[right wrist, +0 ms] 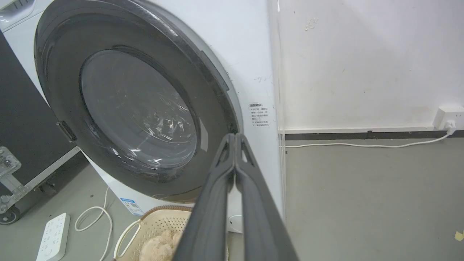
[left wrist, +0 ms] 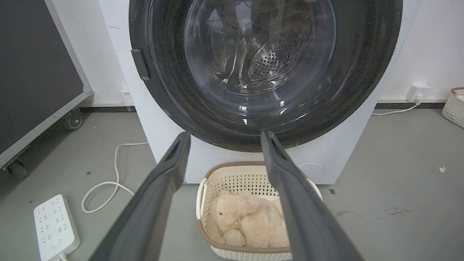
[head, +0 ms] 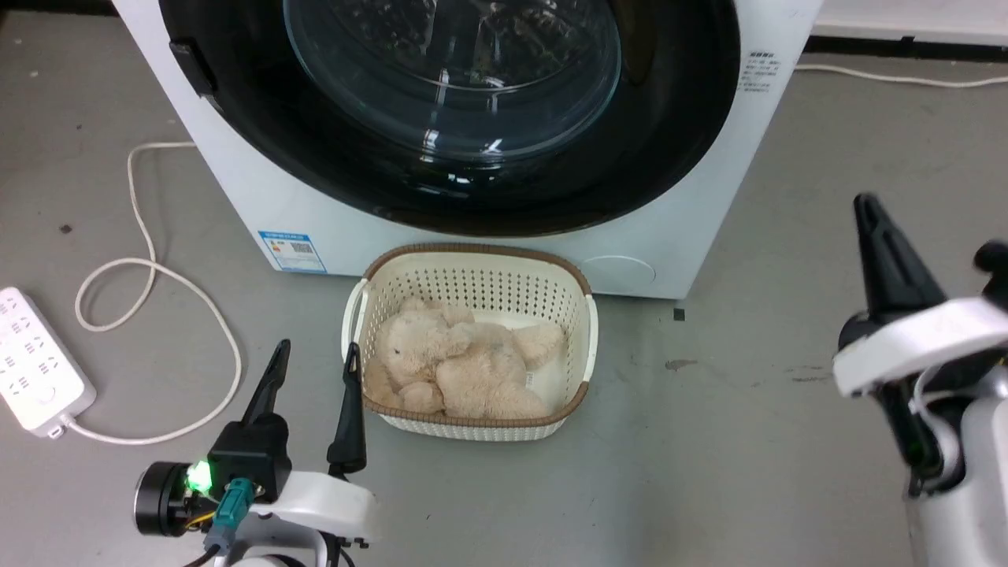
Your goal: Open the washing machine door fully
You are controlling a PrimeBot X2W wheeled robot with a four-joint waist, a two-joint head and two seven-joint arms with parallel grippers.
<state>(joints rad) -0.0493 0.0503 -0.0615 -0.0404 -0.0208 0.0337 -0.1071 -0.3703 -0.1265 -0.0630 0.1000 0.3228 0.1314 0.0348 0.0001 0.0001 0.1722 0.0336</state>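
The washing machine door (head: 669, 118), round and glossy black with a bulging glass window, lies flat against the white machine's front. It also fills much of the left wrist view (left wrist: 362, 72) and right wrist view (right wrist: 65, 72). A small dark handle piece (left wrist: 140, 64) sits at the door's left edge. My left gripper (head: 315, 350) is open and empty, well above the floor, pointing at the door (left wrist: 225, 134) from well short of it. My right gripper (right wrist: 235, 136) is shut on nothing, raised at the right (head: 865, 203), apart from the machine.
A cream basket (head: 587, 331) with a plush bear (head: 461, 362) stands on the floor right before the machine, beside my left fingers. A white power strip (head: 35, 362) and looped cable (head: 150, 268) lie to the left. A black wheeled case (left wrist: 32, 72) stands at far left.
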